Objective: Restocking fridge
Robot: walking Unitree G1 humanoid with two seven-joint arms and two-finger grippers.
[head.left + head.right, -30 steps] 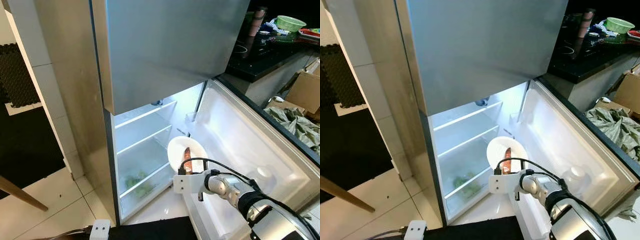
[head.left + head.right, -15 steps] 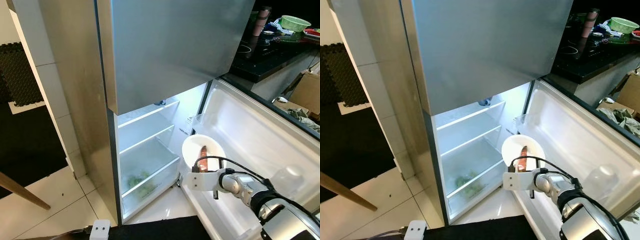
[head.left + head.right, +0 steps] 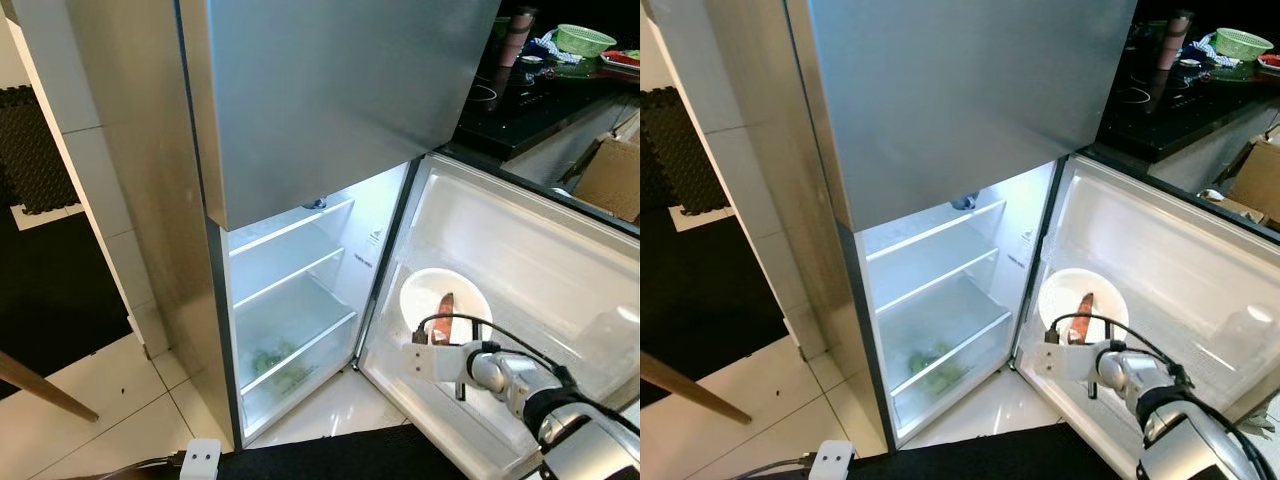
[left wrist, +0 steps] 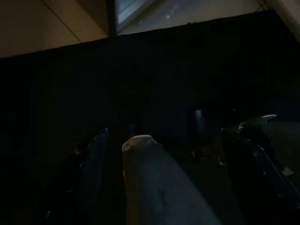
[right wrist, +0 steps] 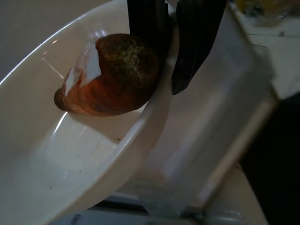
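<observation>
A white bowl [image 3: 445,300] holds a reddish-brown piece of food [image 3: 443,306]. My right gripper [image 5: 169,44] is shut on the bowl's rim, one finger [image 5: 146,21] inside against the food and the other outside. It holds the bowl in front of the inner side of the open fridge door [image 3: 540,240], just right of the lit lower compartment [image 3: 290,300]. Glass shelves and a drawer with some greens [image 3: 272,366] are inside. The left arm hangs idle, and its gripper [image 4: 164,133] stands open in the dark left wrist view.
The closed steel upper door [image 3: 330,90] overhangs the compartment. A dark counter [image 3: 530,100] with a green basket [image 3: 583,40] is at the back right, with a cardboard box [image 3: 610,180] below it. A wooden leg [image 3: 40,385] crosses the tiled floor on the left.
My right gripper has carried the bowl to the right, from in front of the shelves to in front of the door's inner side. The head camera shifted slightly.
</observation>
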